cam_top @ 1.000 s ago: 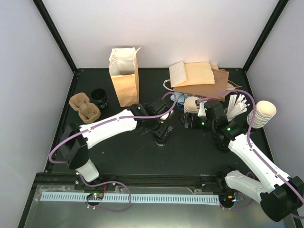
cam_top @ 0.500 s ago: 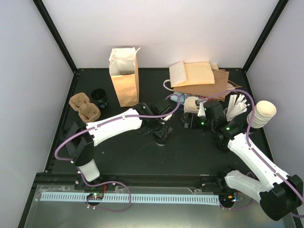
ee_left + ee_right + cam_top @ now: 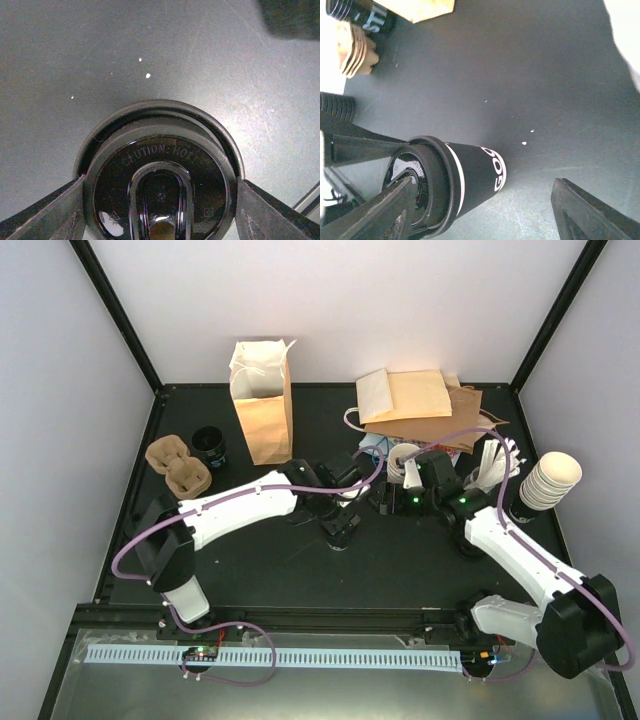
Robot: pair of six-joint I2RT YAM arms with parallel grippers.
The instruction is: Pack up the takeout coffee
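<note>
The takeout coffee is a black paper cup with white lettering and a black lid marked "CAUTION: HOT". It stands upright on the dark table, mid-field, mostly hidden under the left wrist in the top view. My left gripper reaches down over it, and its two fingers press the lid's rim from either side. My right gripper hovers just right of the cup, open, with nothing between its fingers. The brown paper bag stands open at the back left.
A second black cup and brown pulp trays sit at the far left. Flat paper bags lie at the back right, with a stack of cream cups and a holder of stirrers at the right.
My left gripper's fingers have drawn in onto the cup's lid. The right arm has swung left, bringing its gripper closer to the cup.
</note>
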